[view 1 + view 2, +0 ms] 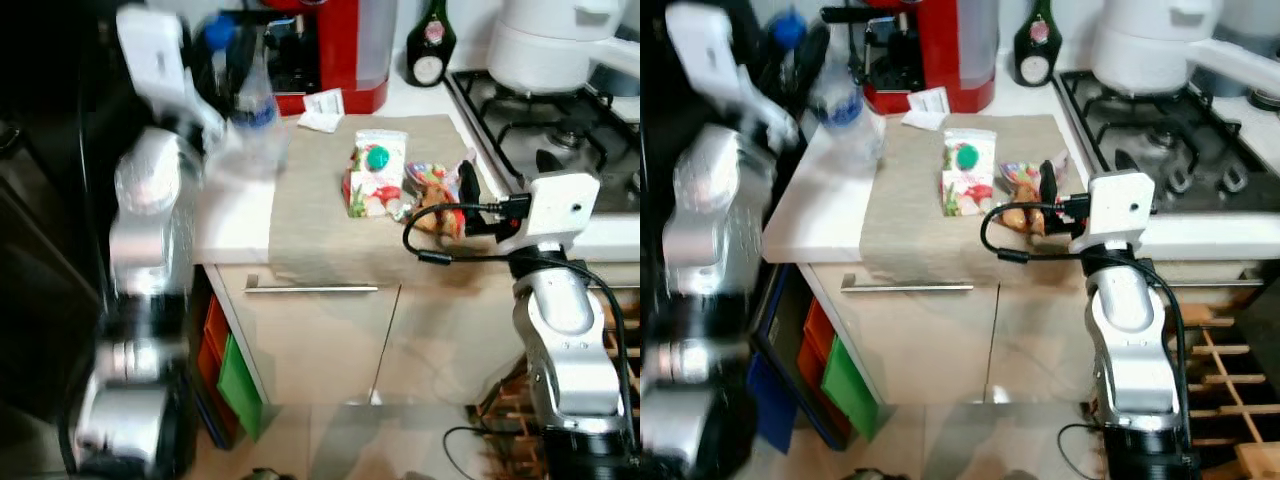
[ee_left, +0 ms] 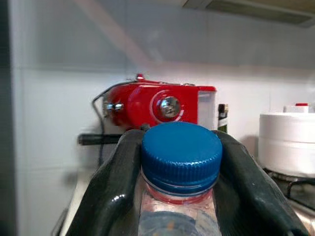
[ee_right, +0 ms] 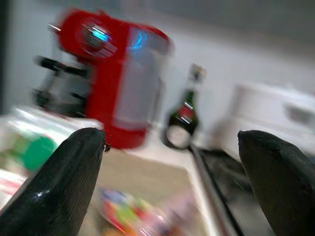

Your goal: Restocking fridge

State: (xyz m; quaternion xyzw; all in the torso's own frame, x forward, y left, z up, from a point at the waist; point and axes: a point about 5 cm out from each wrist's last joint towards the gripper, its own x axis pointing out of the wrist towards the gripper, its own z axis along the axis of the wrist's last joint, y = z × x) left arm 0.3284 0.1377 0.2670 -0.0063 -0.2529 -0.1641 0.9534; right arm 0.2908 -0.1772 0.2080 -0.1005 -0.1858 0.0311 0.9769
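Note:
My left gripper (image 2: pixel 178 140) is shut on the neck of a clear water bottle (image 1: pixel 255 115), one black finger on each side of its blue cap (image 2: pixel 181 162). The bottle is held over the counter's left end, in front of the red coffee machine (image 1: pixel 335 45). On the beige cloth (image 1: pixel 320 230) lie a white packet with a green circle (image 1: pixel 376 170), a colourful packet (image 1: pixel 428 180) and a brownish item (image 1: pixel 447 222). My right gripper (image 1: pixel 467 190) hovers open at the right edge of these packets, its fingers (image 3: pixel 64 182) wide apart with nothing between them.
A dark bottle (image 1: pixel 430 40) stands behind the cloth. At the right, a white pot (image 1: pixel 550 45) sits on the gas hob (image 1: pixel 560 135). Below the counter are a drawer handle (image 1: pixel 310 289), coloured bins (image 1: pixel 235 385) and a wooden rack (image 1: pixel 1230 360).

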